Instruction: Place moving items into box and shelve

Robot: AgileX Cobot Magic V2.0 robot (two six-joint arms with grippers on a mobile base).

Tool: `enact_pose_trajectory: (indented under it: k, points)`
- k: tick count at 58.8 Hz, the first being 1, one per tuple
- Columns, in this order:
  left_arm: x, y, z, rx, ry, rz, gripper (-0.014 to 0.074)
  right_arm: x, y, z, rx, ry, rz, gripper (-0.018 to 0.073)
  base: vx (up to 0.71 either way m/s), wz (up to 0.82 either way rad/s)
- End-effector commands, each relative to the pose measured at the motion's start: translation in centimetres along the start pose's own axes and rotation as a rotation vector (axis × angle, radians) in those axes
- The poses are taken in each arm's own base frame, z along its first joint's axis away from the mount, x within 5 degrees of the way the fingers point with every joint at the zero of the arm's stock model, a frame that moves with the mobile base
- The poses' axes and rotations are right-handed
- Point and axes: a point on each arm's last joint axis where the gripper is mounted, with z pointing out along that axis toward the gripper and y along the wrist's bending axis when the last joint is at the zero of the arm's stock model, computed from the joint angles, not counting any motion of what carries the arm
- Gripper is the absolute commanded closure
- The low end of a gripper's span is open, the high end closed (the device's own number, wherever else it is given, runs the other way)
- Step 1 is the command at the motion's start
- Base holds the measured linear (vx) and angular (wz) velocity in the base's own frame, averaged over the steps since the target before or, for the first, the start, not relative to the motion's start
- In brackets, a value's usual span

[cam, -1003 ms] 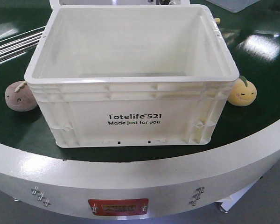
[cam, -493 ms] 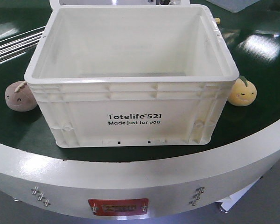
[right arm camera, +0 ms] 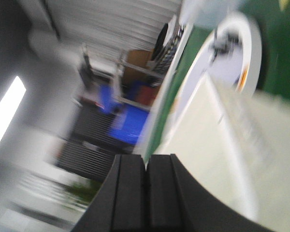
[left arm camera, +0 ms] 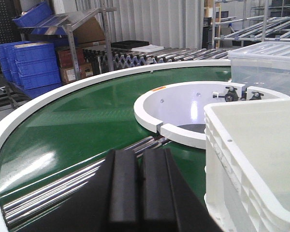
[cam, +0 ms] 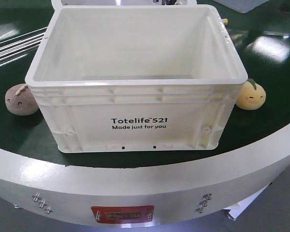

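The cream-white box [cam: 135, 121] with black "Totelife 521" print stands empty on the green curved conveyor belt [cam: 275, 96]. A pinkish-brown plush ball [cam: 21, 100] rests against its left side, and a yellow-orange plush ball with a green leaf [cam: 251, 94] sits at its right side. Neither gripper shows in the front view. In the left wrist view my left gripper [left arm camera: 140, 153] is shut on nothing, left of the box wall [left arm camera: 241, 159]. The right wrist view is blurred; there my right gripper [right arm camera: 146, 159] is shut and empty, with the box [right arm camera: 212, 145] beyond it.
Steel rollers [cam: 12, 44] cross the belt at the left. A white inner ring [left arm camera: 183, 104] lies behind the box, and a clear plastic bin [left arm camera: 266, 65] stands at the far right. Blue bins [left arm camera: 31, 65] and shelving are stacked beyond the conveyor's outer rim [cam: 145, 181].
The two plush balls have not moved on the belt; the box shows no clear shift. The bright reflection at the upper right has not shifted.
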Motion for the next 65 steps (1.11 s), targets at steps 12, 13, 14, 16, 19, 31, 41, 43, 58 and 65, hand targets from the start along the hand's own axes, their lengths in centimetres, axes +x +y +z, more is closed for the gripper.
enact_pose_trajectory:
  k: [12,13,14,16,19,31,41,43,58,65]
  points:
    - [-1.8,0.1,-0.1,0.0,-0.103,-0.011,0.0608,-0.7,0.8,0.1,-0.013,-0.019,-1.099,0.0563,0.0,0.0]
    - [-1.8,0.1,-0.1,0.0,-0.103,-0.011,0.0608,-0.8,0.6,0.1,0.009,-0.019,-1.126,0.0562,0.0,0.0]
    - [-1.8,0.1,-0.1,0.0,-0.102,-0.009,0.0608,-0.8,0.5,0.1,0.03,-0.018,-1.149,0.0562,0.0,0.0]
    - [-1.8,0.1,-0.1,-0.001,-0.102,-0.007,0.0608,-1.1,0.1,0.0,0.088,-0.018,-1.18,0.0561,0.0,0.0]
    - [-1.8,0.1,-0.1,-0.001,-0.102,-0.004,0.0608,-1.5,-0.4,0.0,0.161,-0.019,-1.208,0.0559,0.0,0.0]
    - [-1.8,0.1,-0.1,-0.001,-0.102,-0.004,0.0608,-2.0,-1.2,-0.2,0.266,-0.038,-1.086,0.0558,0.0,0.0]
    - [-1.8,0.1,-0.1,-0.001,-0.102,-0.004,0.0608,-2.0,-1.3,-0.3,0.248,-0.099,-0.576,0.0557,0.0,0.0]
    - [-1.8,0.1,-0.1,-0.001,-0.102,-0.004,0.0608,-2.1,-1.3,-0.3,0.248,-0.114,-0.47,0.0556,0.0,0.0]
    - [-1.7,0.1,-0.1,-0.001,-0.099,-0.004,0.0608,-1.6,-0.6,-0.1,0.146,-0.105,0.124,0.0555,0.0,0.0]
    - [-1.7,0.1,-0.1,-0.001,-0.099,-0.004,0.0608,-1.0,0.0,0.0,0.072,-0.048,0.509,0.0555,0.0,0.0]
